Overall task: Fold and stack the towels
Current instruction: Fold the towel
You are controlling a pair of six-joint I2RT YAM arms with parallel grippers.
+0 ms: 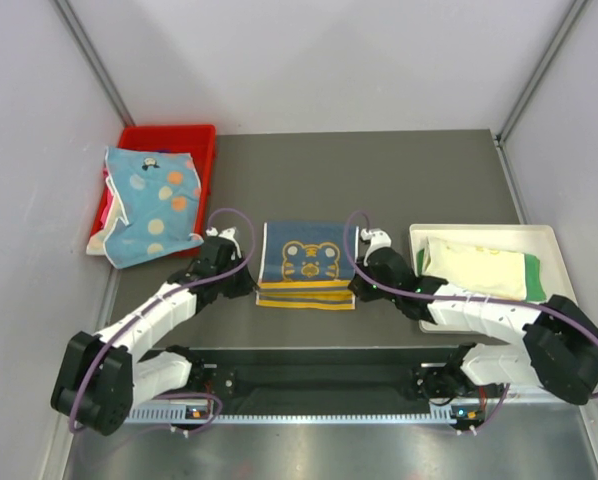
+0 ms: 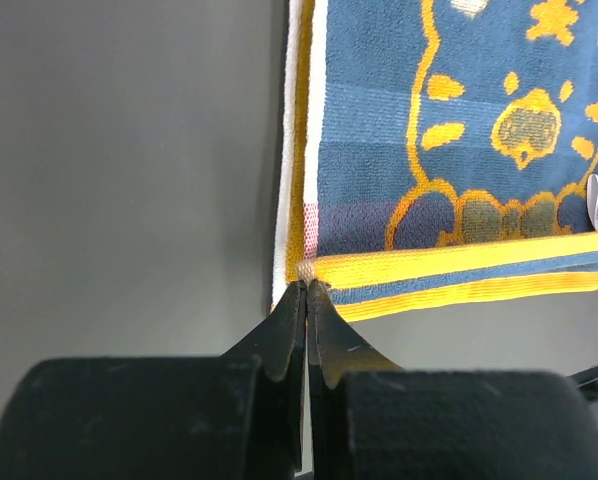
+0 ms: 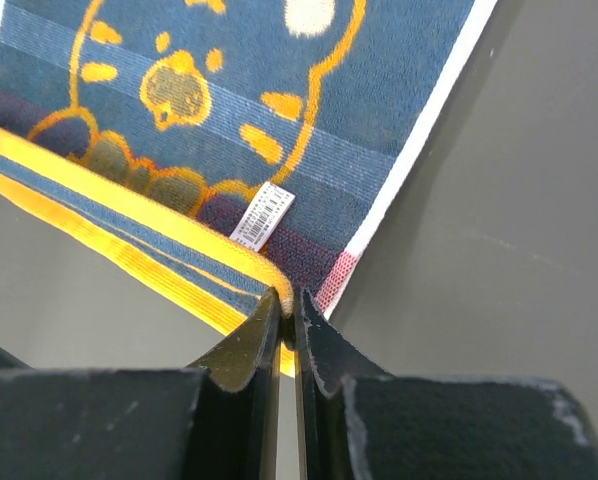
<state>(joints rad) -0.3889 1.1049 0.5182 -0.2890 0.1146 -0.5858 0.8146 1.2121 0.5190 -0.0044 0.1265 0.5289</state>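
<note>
**Both grippers pinched on near corners of blue towel, fold step in hand**

Left gripper (image 2: 306, 285): jaws closed on the near-left corner of the blue towel (image 1: 306, 264). Right gripper (image 3: 287, 297): closed on the near-right corner, just beside the white label (image 3: 262, 214). Towel lies flat mid-table (image 1: 409, 175), between the two arms.

To do the fold well, I'd say:
- lift both corners level and together, or the edge skews
- lay the held edge down on the bottom layer's near edge and line up the yellow bands
- keep the span taut and let go only once the cloth lies flat

The near edge shows stacked yellow bands, so it is probably doubled already. Can't tell from the wrist views how many layers each pinch holds.

Materials: soft woven terry, limp, will sag between the pinch points. Dark blue ground, orange animal outline, yellow stripes, white side hem. Table is matte grey and smooth.

Farther out: white tray (image 1: 479, 232) at right holds a folded pale yellow towel (image 1: 474, 265) on a green towel (image 1: 535, 278). Red bin (image 1: 184, 134) at far left holds a crumpled dotted towel (image 1: 151, 205) that hangs over its rim.
</note>
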